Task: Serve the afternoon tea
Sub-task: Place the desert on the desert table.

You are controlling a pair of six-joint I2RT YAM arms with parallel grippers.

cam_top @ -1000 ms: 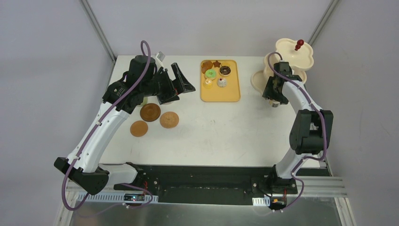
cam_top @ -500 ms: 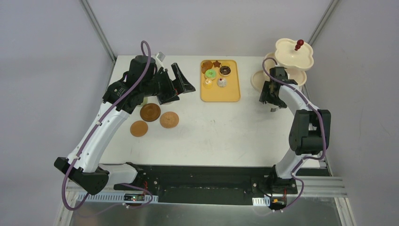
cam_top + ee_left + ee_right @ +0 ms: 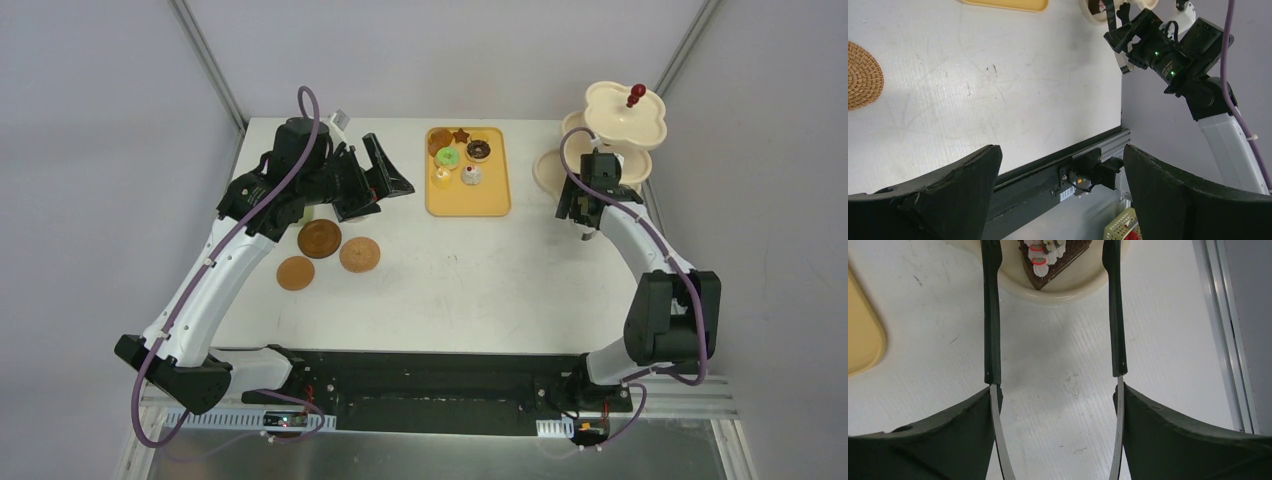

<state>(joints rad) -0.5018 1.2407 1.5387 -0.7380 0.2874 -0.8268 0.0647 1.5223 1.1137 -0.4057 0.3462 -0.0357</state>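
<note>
The right fingers (image 3: pixel 1059 390) hold the black tongs (image 3: pixel 992 315). The tongs' metal strips lie against the inner faces of both fingers, and their two arms stand spread apart, reaching out ahead. Between those arms, touching neither, a chocolate cake slice (image 3: pixel 1048 260) with white and red topping lies on the lowest tier of the cream stand (image 3: pixel 1073 287), just beyond the right fingers. The tong tips run out of view.

The left fingers (image 3: pixel 1060 152) are spread wide with nothing between them, hovering over the counter (image 3: pixel 470 290). Three round brown coasters (image 3: pixel 319 238) lie on the counter close to these fingers, on the side toward the arm bases.

Between the two sets of fingers sits the yellow tray (image 3: pixel 468 195), carrying the remaining small pastries (image 3: pixel 447 157), clustered at its far end.
</note>
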